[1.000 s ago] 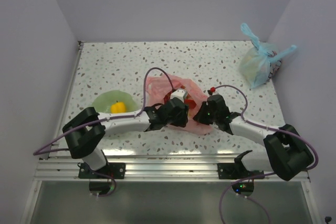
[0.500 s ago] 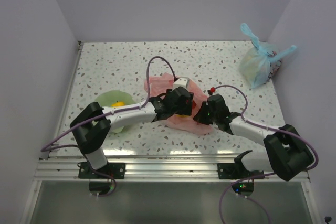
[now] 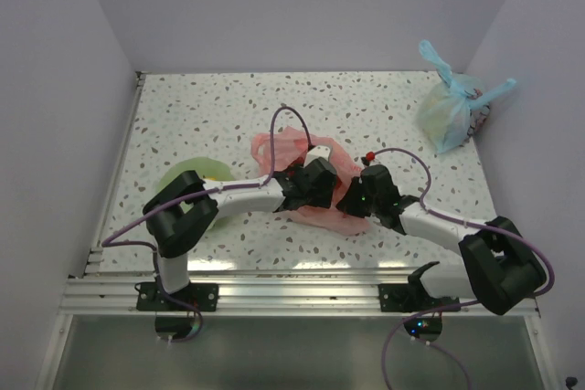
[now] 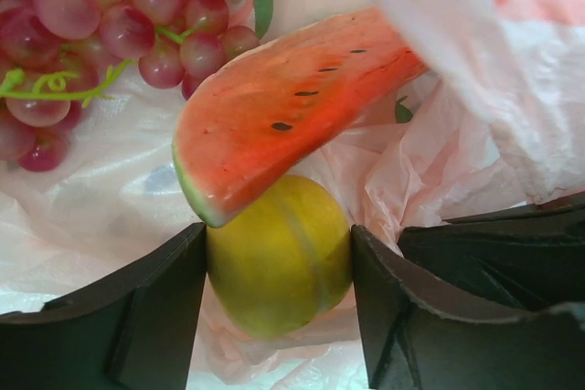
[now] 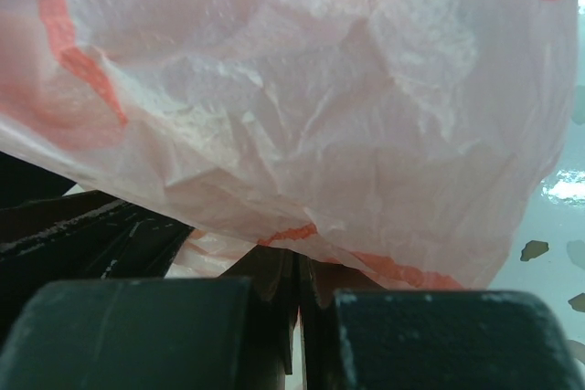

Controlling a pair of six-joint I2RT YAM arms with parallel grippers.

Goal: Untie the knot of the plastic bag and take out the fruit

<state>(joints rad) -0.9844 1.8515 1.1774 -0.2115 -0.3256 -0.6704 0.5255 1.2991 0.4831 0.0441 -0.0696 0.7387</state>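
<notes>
Left gripper [image 4: 277,248] jaws bracket yellow fruit [image 4: 274,271], probably gripping, beneath watermelon slice [image 4: 292,107]. Right gripper [image 5: 299,291] pinches crinkly pink plastic bag [image 5: 302,107].

The plastic bag [image 5: 302,89] is translucent pink with red prints. The watermelon slice [image 4: 292,107] is red with black seeds and green rind; lower centre, a yellow fruit [image 4: 279,267]; upper left, dark red grapes [image 4: 82,34], green stems.

Lab test booth: bare walls [image 3: 274,6] enclosing a speckled table [image 3: 210,107]
</notes>
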